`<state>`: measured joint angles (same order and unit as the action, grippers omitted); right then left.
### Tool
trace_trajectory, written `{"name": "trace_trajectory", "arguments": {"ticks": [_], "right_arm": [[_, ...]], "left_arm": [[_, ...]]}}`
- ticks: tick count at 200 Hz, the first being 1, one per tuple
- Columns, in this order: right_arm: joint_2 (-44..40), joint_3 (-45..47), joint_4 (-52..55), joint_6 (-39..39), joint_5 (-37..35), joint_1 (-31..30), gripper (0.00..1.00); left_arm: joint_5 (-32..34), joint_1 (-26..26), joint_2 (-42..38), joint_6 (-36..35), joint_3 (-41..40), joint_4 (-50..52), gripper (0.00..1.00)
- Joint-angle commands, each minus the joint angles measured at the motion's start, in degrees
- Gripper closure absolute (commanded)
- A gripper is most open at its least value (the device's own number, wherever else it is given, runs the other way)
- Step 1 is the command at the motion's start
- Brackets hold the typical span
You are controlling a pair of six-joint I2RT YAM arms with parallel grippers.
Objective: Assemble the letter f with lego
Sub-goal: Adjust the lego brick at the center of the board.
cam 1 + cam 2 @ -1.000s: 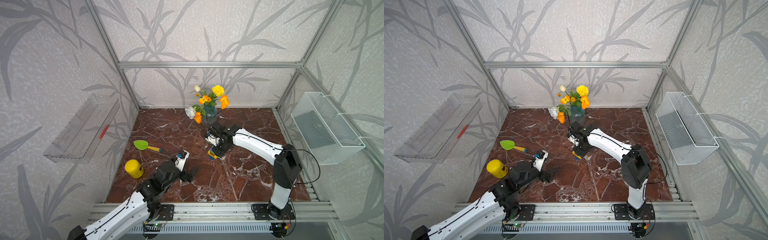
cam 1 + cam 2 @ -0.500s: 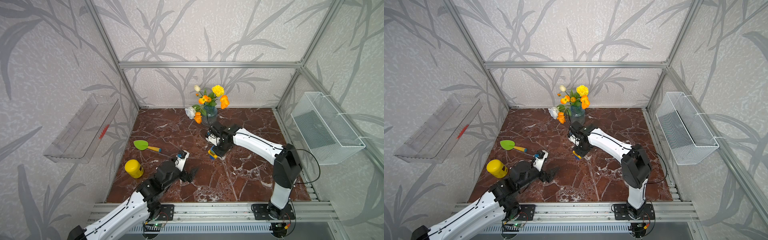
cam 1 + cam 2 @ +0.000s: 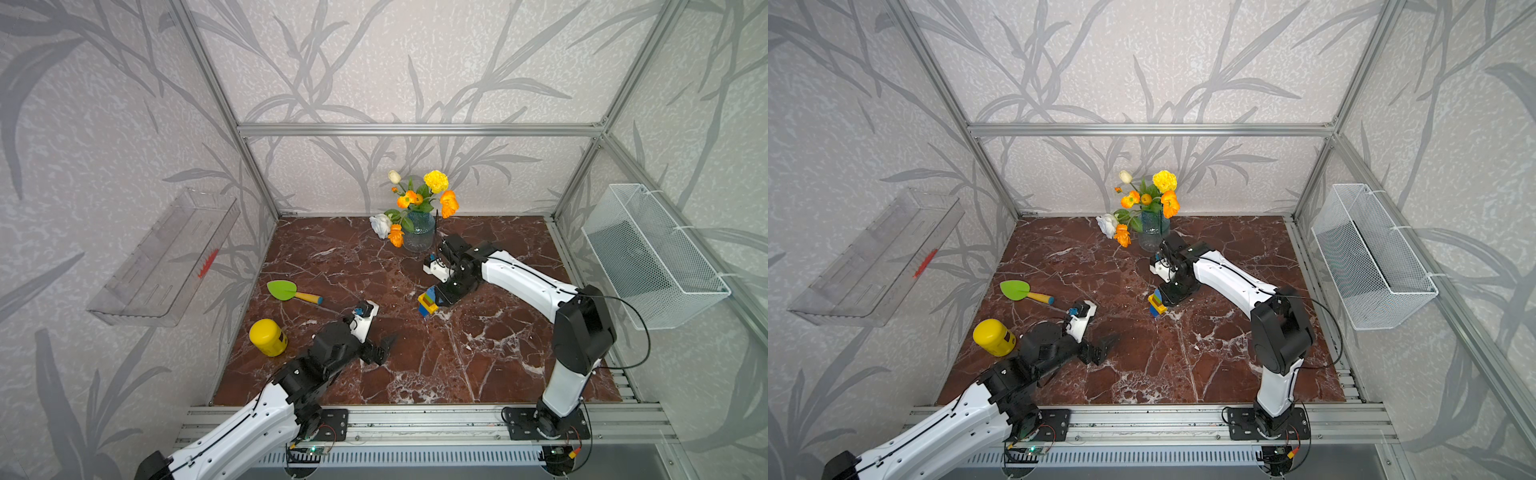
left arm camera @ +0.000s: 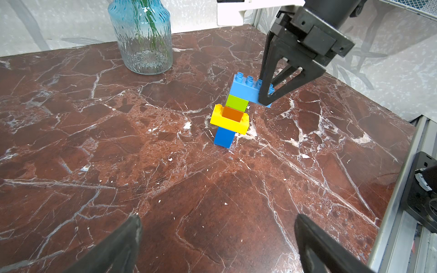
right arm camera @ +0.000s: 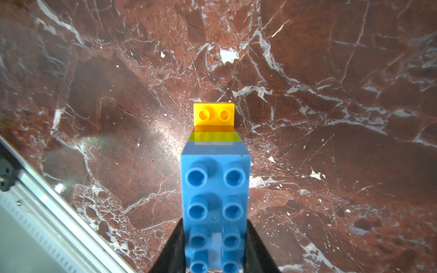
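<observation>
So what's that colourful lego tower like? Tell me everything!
The lego tower is shiny studded plastic, standing upright on the red marble table. From the bottom it has a dark blue foot, a long yellow brick jutting past it, a small orange brick, a small lime green brick, and a long light blue brick on top, overhanging one side. The right gripper pinches that overhanging end. Nothing else touches it.
</observation>
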<state>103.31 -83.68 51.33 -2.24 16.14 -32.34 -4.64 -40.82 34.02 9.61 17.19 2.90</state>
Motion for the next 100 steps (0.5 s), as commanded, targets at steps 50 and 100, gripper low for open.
{"name": "trace_trajectory", "arguments": {"ticks": [50,100], "right_arm": [[-0.87,7.07,-7.19,3.28,19.20,8.46,0.68],[1.73,8.24,-8.95,4.20,24.27,10.22,0.66]], "left_arm": [[-0.44,0.15,-0.25,-0.42,0.38,-0.96,0.01],[-0.45,0.18,-0.25,-0.48,0.38,-0.96,0.01]]}}
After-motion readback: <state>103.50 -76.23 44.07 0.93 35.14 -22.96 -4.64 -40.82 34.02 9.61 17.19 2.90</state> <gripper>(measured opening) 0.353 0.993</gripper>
